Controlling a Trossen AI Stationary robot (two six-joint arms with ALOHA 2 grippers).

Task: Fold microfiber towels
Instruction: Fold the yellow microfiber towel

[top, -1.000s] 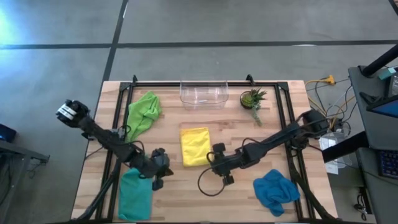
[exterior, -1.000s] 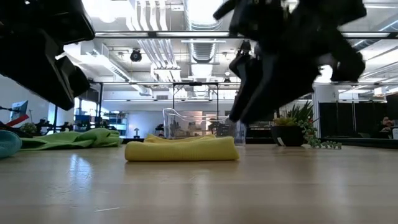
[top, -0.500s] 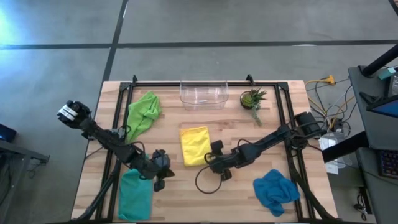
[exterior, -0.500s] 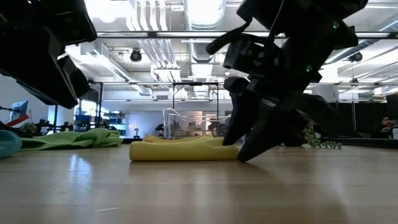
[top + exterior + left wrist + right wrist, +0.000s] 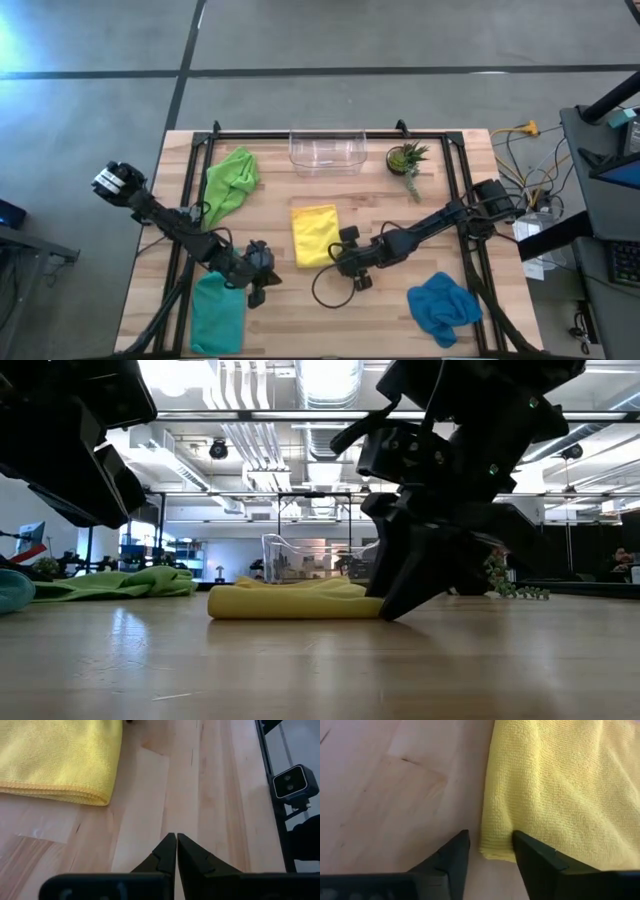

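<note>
My right gripper (image 5: 489,851) is down at the bench (image 5: 380,310), at the near right corner of the folded yellow towel (image 5: 314,234). Its jaws stand partly apart, one on each side of that corner's edge; whether they pinch the cloth I cannot tell. The yellow towel lies flat near the middle of the bench.

My left gripper (image 5: 176,841) hovers over bare wood near the left front, jaws pressed together and holding nothing, just beside the teal towel (image 5: 217,312), which lies at the near left edge. The yellow towel's folded edge shows ahead of it in the left wrist view.

The lime green towel (image 5: 230,180) lies crumpled at the far left. The blue towel (image 5: 443,305) lies bunched at the near right. A clear plastic bin (image 5: 327,150) and a small potted plant (image 5: 406,159) stand along the far edge.
</note>
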